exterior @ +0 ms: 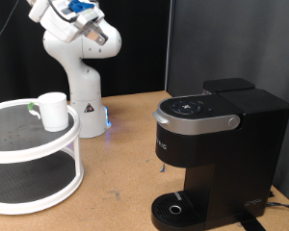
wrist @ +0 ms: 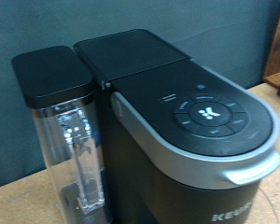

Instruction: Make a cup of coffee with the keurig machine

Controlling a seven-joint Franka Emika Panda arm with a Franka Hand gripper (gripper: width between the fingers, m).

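Note:
The black keurig machine [exterior: 214, 144] stands at the exterior view's right on the wooden table, its silver-grey lid handle [exterior: 195, 121] down and the round drip tray [exterior: 174, 208] bare. The white cup [exterior: 54, 111] sits on the top tier of a white two-tier round shelf [exterior: 29, 146] at the exterior view's left. The arm is raised at the exterior view's top left, and the gripper's fingers do not show in the wrist view. The wrist view looks down from a distance on the keurig machine [wrist: 191, 121], its button panel [wrist: 208, 114] and its clear water tank [wrist: 70, 149].
The white robot base [exterior: 85, 108] stands behind the shelf with a blue light at its foot. Dark curtains form the backdrop. Bare wooden table [exterior: 116, 164] lies between the shelf and the machine.

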